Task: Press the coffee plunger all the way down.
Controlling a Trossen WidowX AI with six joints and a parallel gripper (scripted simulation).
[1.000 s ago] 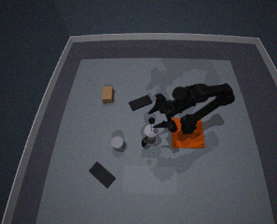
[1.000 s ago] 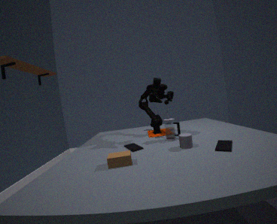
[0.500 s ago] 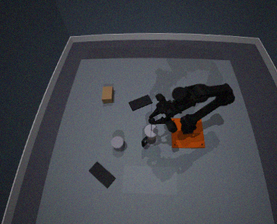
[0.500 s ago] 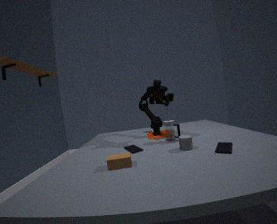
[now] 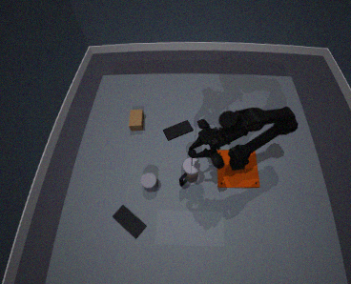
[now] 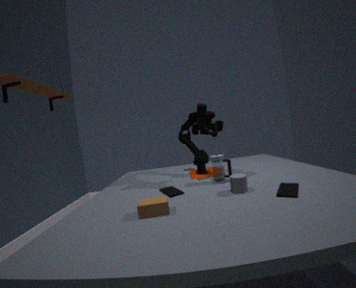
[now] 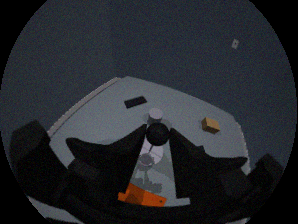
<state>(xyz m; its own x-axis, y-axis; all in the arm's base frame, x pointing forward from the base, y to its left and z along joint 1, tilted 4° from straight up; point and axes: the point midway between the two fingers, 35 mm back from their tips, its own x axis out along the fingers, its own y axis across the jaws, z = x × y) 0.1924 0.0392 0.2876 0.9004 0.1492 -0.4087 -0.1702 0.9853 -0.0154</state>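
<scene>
The glass coffee press (image 5: pixel 191 171) (image 6: pixel 218 168) (image 7: pixel 152 160) stands upright on the table just left of the arm's orange base. Its black handle (image 5: pixel 182 180) (image 6: pixel 227 167) sticks out to one side. A thin plunger rod rises from the lid to a dark round knob (image 7: pixel 157 133). My gripper (image 5: pixel 193 152) (image 6: pixel 216 128) (image 7: pixel 158 128) hangs directly above the press, with its fingers shut on the knob from both sides. The knob sits high above the lid.
A white cylinder (image 5: pixel 149 180) (image 6: pixel 238 184) stands left of the press. A tan box (image 5: pixel 136 119) (image 6: pixel 153 207) and two flat black slabs (image 5: pixel 177 130) (image 5: pixel 129 221) (image 6: pixel 171 191) (image 6: pixel 287 189) lie farther out. The orange arm base (image 5: pixel 246 178) (image 6: pixel 195 174) is right of the press.
</scene>
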